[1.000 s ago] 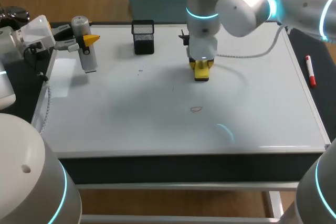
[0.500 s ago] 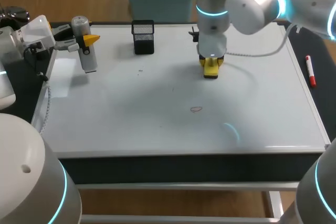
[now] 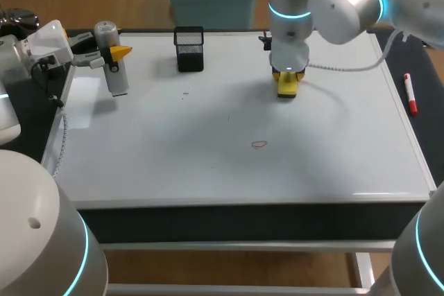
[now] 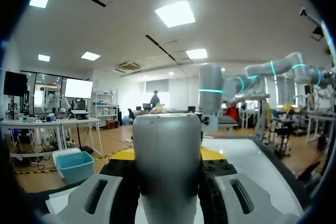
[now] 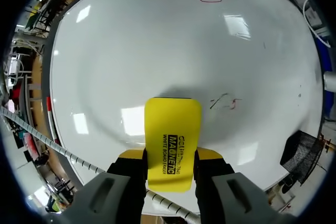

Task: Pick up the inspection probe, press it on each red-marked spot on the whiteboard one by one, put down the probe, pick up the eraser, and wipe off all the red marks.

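- The left gripper (image 3: 116, 53) sits off at the left edge of the whiteboard (image 3: 208, 164). Its yellow-tipped fingers are clamped on the inspection probe (image 3: 112, 60), a smooth grey cylinder with a rounded cap, held roughly upright.
- In the left wrist view the probe's matte metal-looking body fills the gap between the fingers.
- The right gripper (image 5: 172, 163) is out over the far middle of the board, with its fingers squeezed on the eraser (image 3: 287, 86). That's a flat, bright yellow plastic block with rounded corners and black print on its face.
- I honestly can't tell whether the eraser is touching the board or just above it.
- The board is glossy white and full of ceiling-light reflections.
- One red mark (image 3: 259, 145), a thin hand-drawn oval loop, sits nearer the front and well apart from the eraser.
- There's also a faint smudgy scribble (image 5: 227, 102) just beside the eraser.
- A square black wire-mesh pen holder (image 3: 189, 48) stands at the back edge.
- A red-and-white marker (image 3: 411, 93) lies just past the board's right frame.
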